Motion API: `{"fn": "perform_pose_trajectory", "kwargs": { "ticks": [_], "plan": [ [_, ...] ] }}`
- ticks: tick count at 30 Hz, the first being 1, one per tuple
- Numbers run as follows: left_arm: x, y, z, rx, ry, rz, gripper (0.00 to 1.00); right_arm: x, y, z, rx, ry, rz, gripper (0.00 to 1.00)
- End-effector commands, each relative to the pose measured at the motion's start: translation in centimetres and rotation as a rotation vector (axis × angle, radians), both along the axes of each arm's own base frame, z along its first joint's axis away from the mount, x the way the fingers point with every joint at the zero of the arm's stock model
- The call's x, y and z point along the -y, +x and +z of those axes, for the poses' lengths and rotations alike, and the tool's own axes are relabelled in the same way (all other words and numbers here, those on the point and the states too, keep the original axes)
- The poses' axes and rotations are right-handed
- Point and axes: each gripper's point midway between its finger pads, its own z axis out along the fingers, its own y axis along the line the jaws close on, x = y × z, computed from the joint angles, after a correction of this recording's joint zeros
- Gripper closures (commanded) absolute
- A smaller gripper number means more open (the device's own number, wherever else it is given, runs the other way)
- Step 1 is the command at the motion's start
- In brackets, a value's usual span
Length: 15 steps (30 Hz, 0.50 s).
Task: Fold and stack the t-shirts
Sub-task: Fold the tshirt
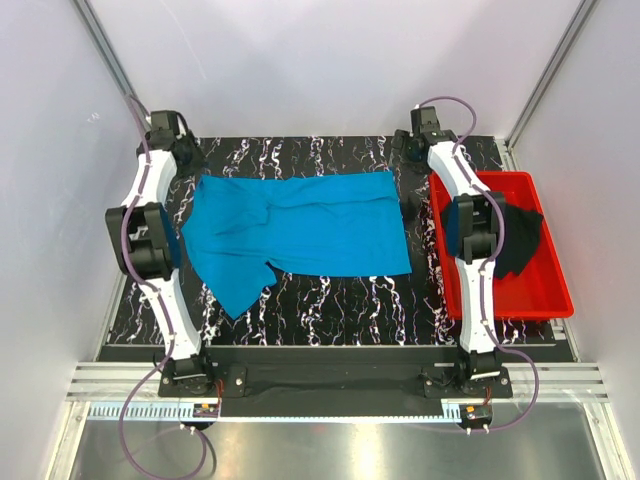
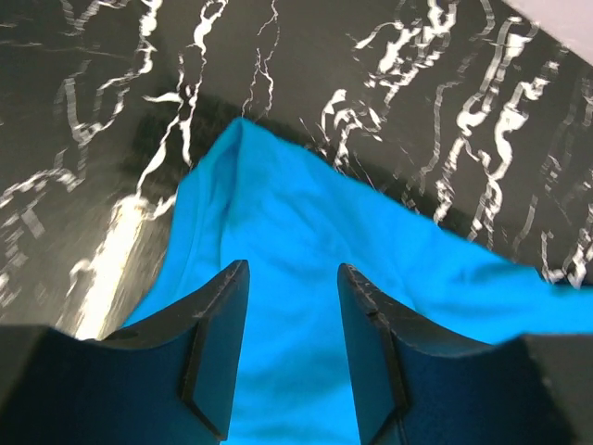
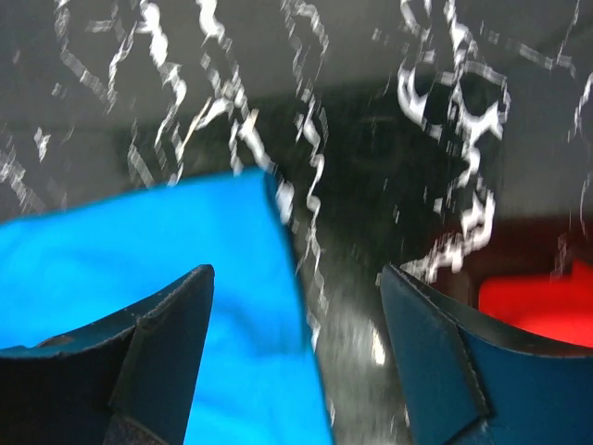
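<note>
The sky-blue t-shirt lies spread on the black marbled mat, one sleeve pointing toward the near left. My left gripper hovers at its far left corner. In the left wrist view the jaws stand apart over blue cloth, gripping nothing. My right gripper is at the shirt's far right corner. It is wide open and straddles the cloth's edge. The black t-shirt lies crumpled in the red tray, partly hidden by the right arm.
The red tray sits on the mat's right side, close to the right arm, and its corner shows in the right wrist view. White walls with metal rails enclose the table on three sides.
</note>
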Motion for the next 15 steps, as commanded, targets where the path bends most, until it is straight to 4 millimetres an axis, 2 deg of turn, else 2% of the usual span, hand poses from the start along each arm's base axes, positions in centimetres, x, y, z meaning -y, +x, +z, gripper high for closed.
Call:
{"fn": "perform_pose_trajectory", "kwargs": {
  "ticks": [1, 5, 6, 9, 15],
  "plan": [
    [0.3, 2.7, 0.1, 0.067, -0.08, -0.032, 0.51, -0.5, 2.4, -0.3, 0.053, 0.027, 0.021, 0.2],
    [-0.9, 3.8, -1.2, 0.091, -0.109, -0.019, 0.48, -0.3, 3.9, -1.8, 0.065, 0.027, 0.02, 0.2],
    [-1.5, 4.0, -2.1, 0.083, -0.111, -0.013, 0.47, -0.6, 4.0, -2.1, 0.059, 0.052, 0.036, 0.2],
    [-2.4, 4.4, -3.1, 0.068, -0.115, 0.001, 0.46, -0.7, 4.3, -3.0, 0.056, 0.095, 0.037, 0.2],
    [-2.2, 5.2, -5.7, 0.039, -0.166, -0.006, 0.45, -1.3, 4.1, -4.6, 0.026, 0.152, 0.048, 0.21]
  ]
}}
